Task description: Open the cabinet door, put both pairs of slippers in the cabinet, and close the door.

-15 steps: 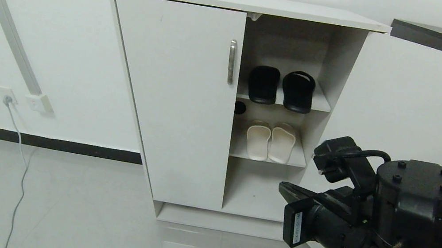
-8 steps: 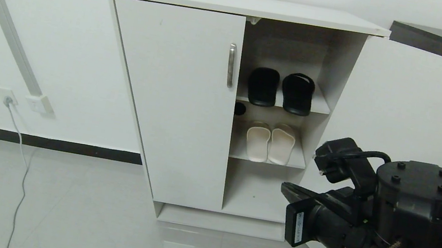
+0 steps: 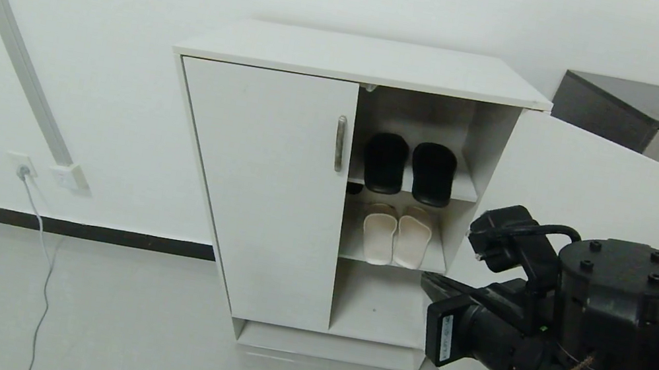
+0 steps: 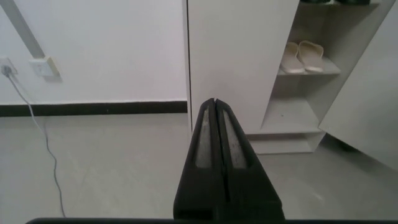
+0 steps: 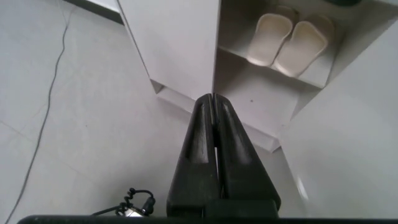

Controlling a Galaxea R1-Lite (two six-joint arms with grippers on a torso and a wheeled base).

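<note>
The white cabinet (image 3: 364,60) stands against the wall with its left door (image 3: 262,187) shut and its right door (image 3: 596,189) swung wide open. A black pair of slippers (image 3: 409,166) lies on the upper shelf, and a white pair (image 3: 395,239) lies on the shelf below; the bottom shelf is bare. My right gripper (image 5: 214,99) is shut on nothing, low in front of the open side, with the white slippers (image 5: 286,40) beyond it. My left gripper (image 4: 214,102) is shut and empty too, hanging over the floor before the shut door.
A wall socket (image 3: 24,167) with a trailing cable sits on the left, beside a slanted wall duct (image 3: 7,30). A dark grey unit (image 3: 650,111) stands behind the open door. Bare tiled floor (image 3: 112,323) lies in front of the cabinet.
The whole head picture has shifted: the camera has drawn back, so the cabinet looks smaller and lower and the open door's handle edge has come into view. Slippers and doors have not moved.
</note>
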